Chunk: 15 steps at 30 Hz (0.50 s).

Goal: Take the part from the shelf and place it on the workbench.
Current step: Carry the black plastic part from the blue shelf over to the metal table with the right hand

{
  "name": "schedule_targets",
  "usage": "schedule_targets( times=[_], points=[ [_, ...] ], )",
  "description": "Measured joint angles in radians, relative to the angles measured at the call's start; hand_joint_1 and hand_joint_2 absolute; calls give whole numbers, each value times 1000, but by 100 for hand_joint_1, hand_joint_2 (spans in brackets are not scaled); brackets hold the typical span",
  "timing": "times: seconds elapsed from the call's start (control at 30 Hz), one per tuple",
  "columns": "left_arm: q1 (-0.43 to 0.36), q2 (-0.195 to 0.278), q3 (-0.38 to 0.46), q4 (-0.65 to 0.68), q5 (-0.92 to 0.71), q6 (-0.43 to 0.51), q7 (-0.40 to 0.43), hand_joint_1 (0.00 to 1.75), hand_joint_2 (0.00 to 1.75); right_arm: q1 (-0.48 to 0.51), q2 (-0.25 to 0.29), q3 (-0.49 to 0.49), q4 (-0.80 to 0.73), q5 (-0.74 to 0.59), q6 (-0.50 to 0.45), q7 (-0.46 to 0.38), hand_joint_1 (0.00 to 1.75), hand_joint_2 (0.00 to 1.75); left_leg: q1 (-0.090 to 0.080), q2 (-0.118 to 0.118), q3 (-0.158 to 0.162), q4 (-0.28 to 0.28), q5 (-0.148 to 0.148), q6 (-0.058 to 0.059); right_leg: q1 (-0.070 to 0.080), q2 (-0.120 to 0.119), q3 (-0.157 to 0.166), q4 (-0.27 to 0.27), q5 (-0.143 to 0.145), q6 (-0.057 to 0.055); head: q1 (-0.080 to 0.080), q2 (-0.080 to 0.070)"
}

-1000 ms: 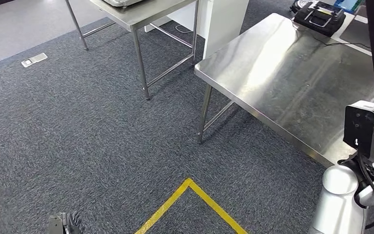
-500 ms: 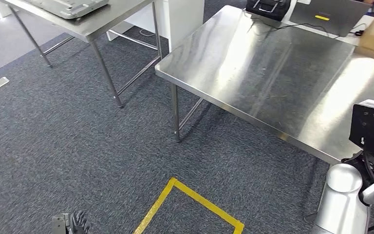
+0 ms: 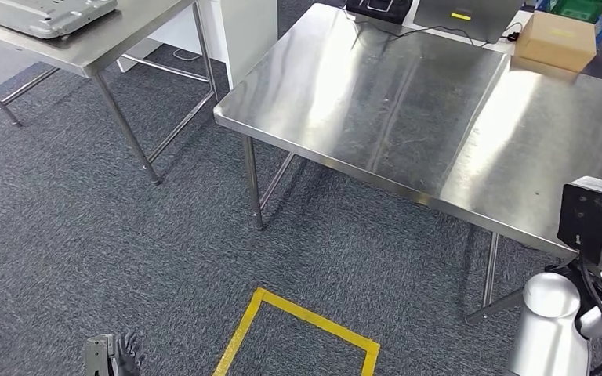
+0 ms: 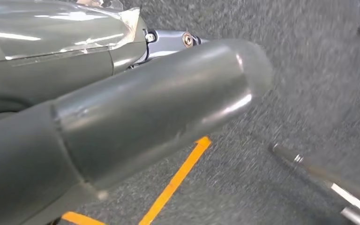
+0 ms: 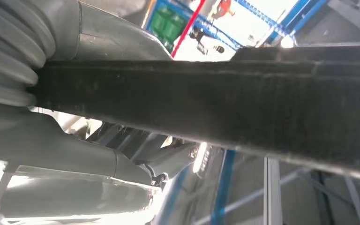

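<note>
Bright overhead glare on steel workbench [image 3: 407, 102], wrist views blurred, backlit right wrist

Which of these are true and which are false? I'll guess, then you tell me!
1. The big workbench has a shiny metal top. True.
2. A brown cardboard box sits just beyond the far edge of the workbench. True.
3. The tape on the carpet is red. False: it is yellow and marks a corner shape on the grey carpet.
4. The right hand holds a long dark part. True: the right wrist view shows the part running across the hand.
5. The left hand rests on the workbench. False: it hangs low over the carpet, away from the table.
</note>
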Motion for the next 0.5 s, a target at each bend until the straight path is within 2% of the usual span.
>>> schedule_targets(
  times=[0.03,0.07,0.1,0.13,0.17,0.23,0.27,0.37,0.5],
  points=[
    [0,0,-1,0,0,-1,0,0,0,3,0,0,1,2,0,-2,175,175,-1,7,-1,0,-1,1,-1,-7,-31,65,-21,1,0,0],
    [1,0,-1,1,-1,-2,0,0,0,7,0,0,1,5,-1,-3,175,175,-1,14,-1,0,-1,1,-2,-11,-48,102,-31,5,0,0],
    [1,0,-1,1,-1,-2,0,0,0,11,0,-1,2,6,-1,-3,175,175,-1,20,0,0,-1,1,-3,-12,-44,95,-24,10,1,0],
    [0,0,-1,1,-1,-2,0,0,0,12,0,-1,3,6,-1,-3,175,175,-1,24,0,0,-2,0,-4,-14,-16,44,-3,17,1,0],
    [0,0,-2,1,-1,-2,0,0,0,13,-1,-1,3,7,-1,-3,175,175,-1,27,2,0,-2,-1,-5,-18,27,-35,24,23,1,0],
    [-1,-1,-3,1,-1,-3,0,0,0,12,-1,-1,3,7,-2,-4,175,175,-4,31,4,0,-4,-8,0,-26,99,-166,63,21,1,0],
    [-1,0,-3,2,-1,-3,0,0,0,12,-1,-1,3,7,-2,-4,175,175,-6,31,4,0,-5,-8,1,-28,116,-197,72,17,0,0],
    [0,1,-6,2,-1,-3,0,0,0,14,-1,-1,3,7,-3,-4,175,175,-8,32,8,-6,-3,0,2,-25,123,-209,80,13,-4,0],
    [-1,1,-13,3,-2,-4,0,0,0,15,-1,-1,3,7,-4,-4,175,175,-7,32,17,-25,5,-12,5,-24,124,-212,80,10,-6,0]
  ],
)
